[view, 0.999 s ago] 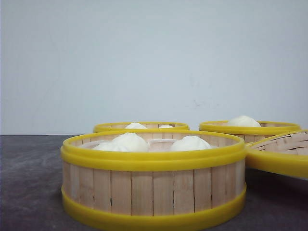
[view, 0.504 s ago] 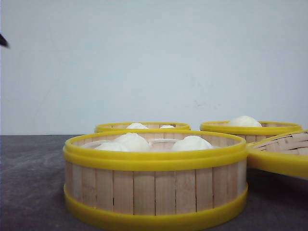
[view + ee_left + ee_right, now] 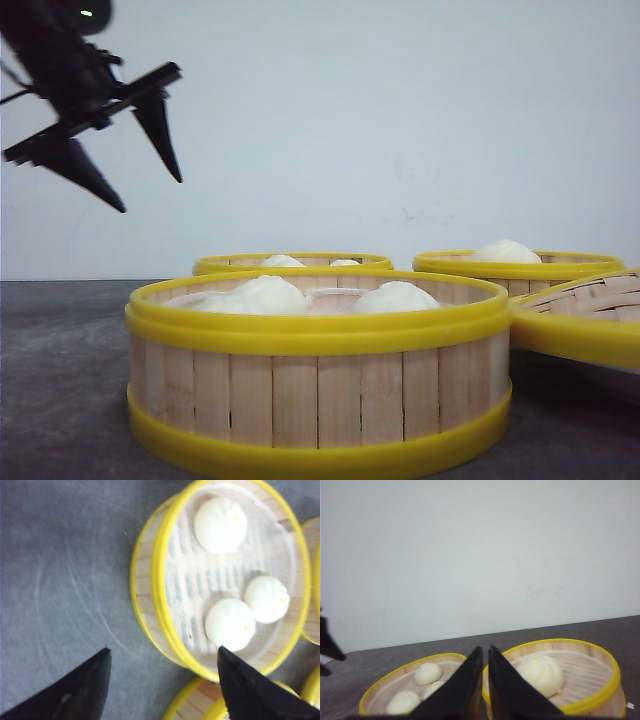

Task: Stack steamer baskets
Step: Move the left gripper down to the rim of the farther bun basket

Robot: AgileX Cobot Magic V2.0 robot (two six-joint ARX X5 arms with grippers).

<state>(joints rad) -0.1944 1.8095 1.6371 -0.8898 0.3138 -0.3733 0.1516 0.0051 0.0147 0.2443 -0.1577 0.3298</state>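
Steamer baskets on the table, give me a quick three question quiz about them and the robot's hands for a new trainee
1. True or false: the left hand is open, above the table and holding nothing.
2. In the left wrist view, how many buns lie in the steamer basket below that hand?
3. Multiple choice: the fingers of the right hand are (A) spread wide, (B) nearly together with nothing between them, (C) clamped on a bun.

Key
1. True.
2. Three buns.
3. B.
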